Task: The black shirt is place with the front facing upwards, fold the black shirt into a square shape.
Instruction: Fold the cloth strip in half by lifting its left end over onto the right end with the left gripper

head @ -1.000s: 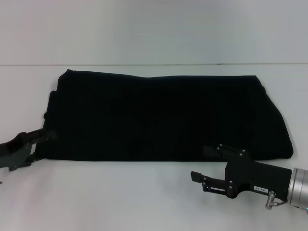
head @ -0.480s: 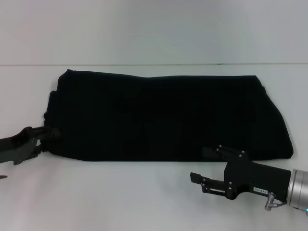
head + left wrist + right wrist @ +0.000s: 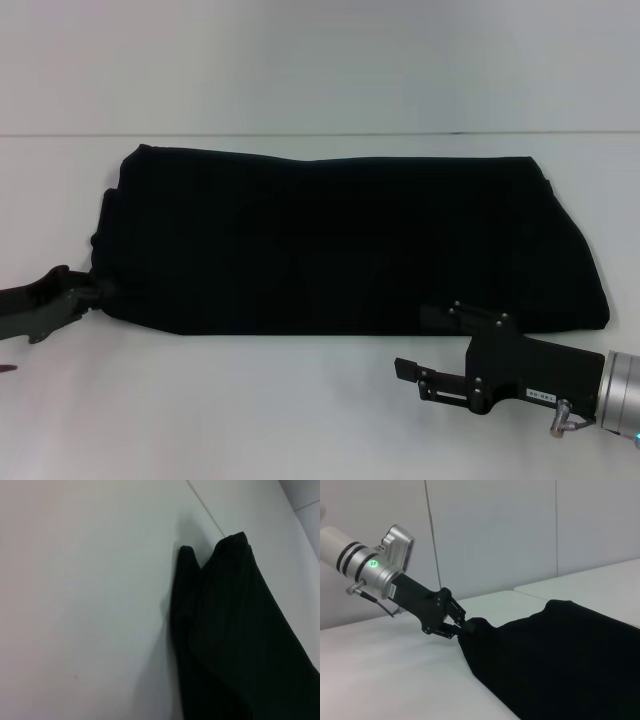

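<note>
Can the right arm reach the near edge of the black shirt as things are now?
Probably yes. The right gripper hovers just in front of the black shirt, near its front hem, and nothing lies between them. The left gripper is at the shirt's near left corner.

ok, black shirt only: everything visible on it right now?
The black shirt lies flat on the white table as a wide, plain black cloth band, apparently already folded lengthwise; no lettering or label shows. Layered edges show at its left end. The left gripper is closing on that end's near corner. The right gripper hovers open just off the near edge, not touching.
</note>
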Motion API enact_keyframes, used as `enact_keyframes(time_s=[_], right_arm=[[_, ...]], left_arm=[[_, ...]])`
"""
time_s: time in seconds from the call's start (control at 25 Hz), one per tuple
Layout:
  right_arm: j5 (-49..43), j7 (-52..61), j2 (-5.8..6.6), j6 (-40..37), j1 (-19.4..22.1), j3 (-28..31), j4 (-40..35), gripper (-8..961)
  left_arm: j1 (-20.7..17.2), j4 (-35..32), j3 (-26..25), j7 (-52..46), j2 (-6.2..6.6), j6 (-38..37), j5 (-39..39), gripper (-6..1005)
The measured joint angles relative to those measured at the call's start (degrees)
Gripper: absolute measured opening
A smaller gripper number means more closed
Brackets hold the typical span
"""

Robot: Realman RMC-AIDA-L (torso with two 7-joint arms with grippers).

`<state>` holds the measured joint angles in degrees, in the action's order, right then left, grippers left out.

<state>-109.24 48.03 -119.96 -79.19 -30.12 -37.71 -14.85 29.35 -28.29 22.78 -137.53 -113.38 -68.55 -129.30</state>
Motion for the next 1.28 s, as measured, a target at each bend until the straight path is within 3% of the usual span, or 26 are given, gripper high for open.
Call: enact_keyframes(time_s=[0.44,0.68,1.28], right_arm=[[0.1,0.0,0.08,-0.1,0.2,0.0,-0.1,808],[0.2,0.1,0.32,0.4,0.9,0.5,-0.5,808],[0.4,0.2,0.77,1.1,3.2,2.2,-1.1,809]], left_arm=[[-0.4,0.0,0.2,0.0,0.0,-0.3,0.6,26],[-1.3,-0.3,-1.2,0.3,0.82,-0.5,1.2,25],[-5.7,-2.7,-11.5,1.1,5.16,-4.0,1.5,26]])
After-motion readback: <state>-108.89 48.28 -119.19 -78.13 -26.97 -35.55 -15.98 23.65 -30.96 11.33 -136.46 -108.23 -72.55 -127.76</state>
